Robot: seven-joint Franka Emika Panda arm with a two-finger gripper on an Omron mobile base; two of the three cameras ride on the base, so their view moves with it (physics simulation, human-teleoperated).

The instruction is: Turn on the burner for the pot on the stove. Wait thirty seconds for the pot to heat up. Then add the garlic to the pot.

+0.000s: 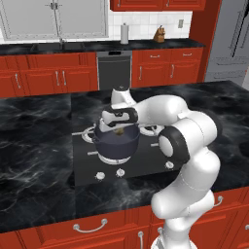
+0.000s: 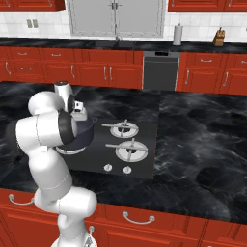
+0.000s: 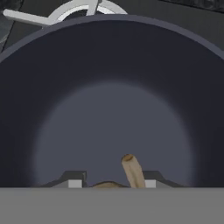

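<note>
The dark grey-blue pot (image 1: 116,146) stands on the front left burner (image 1: 108,160) of the black stove (image 1: 146,163). My gripper (image 1: 116,127) hangs in the pot's mouth, shut on the tan garlic (image 1: 118,131). In the hand view I look straight down into the pot (image 3: 113,109). There the garlic (image 3: 132,170) shows its stem between my two fingertips (image 3: 75,182), at the gripper (image 3: 111,183). From the right base view my arm covers much of the pot (image 2: 84,137).
Silver knobs (image 1: 120,172) line the stove's front edge. Free burners (image 2: 130,150) lie to the right of the pot, and another burner (image 3: 74,8) is behind it. Black marble counter (image 1: 34,146) surrounds the cooktop. A paper towel roll (image 1: 124,33) and knife block (image 1: 159,34) stand on the far counter.
</note>
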